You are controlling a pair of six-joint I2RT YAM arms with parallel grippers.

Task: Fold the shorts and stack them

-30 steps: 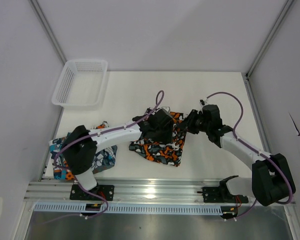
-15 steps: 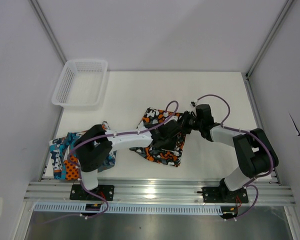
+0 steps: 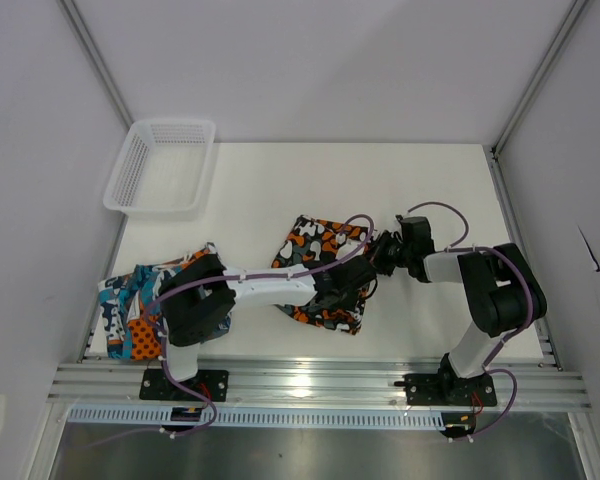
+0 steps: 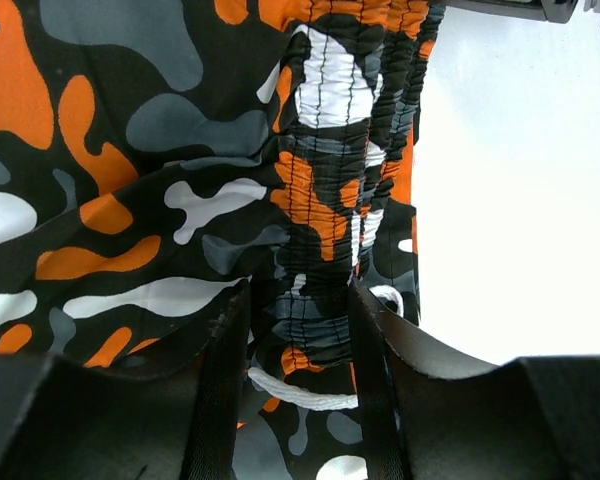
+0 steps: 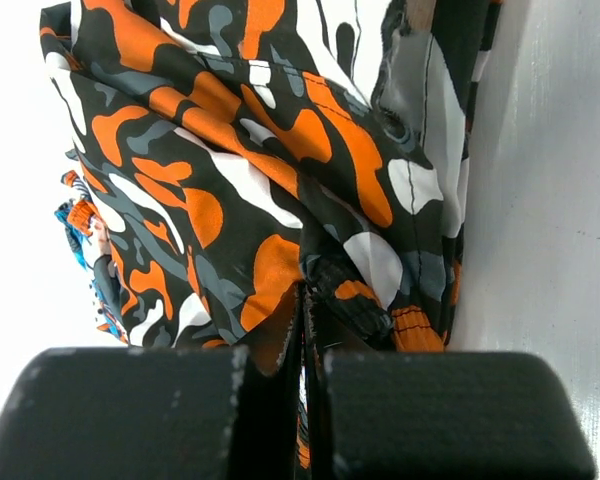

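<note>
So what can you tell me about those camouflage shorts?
The camouflage shorts are cloth blotched orange, black, white and grey, with a gathered elastic waistband and white drawstring. They lie partly folded on the table. Jaws of the left arm are parted over the waistband; those of the right arm are shut on a fold.

Camouflage shorts (image 4: 130, 190), bunched waistband (image 4: 325, 190) — left claw (image 4: 298, 320) parted over it

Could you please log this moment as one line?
left gripper: part open over camouflage shorts waistband | right gripper: shut on their edge | patchwork shorts: far left
</note>
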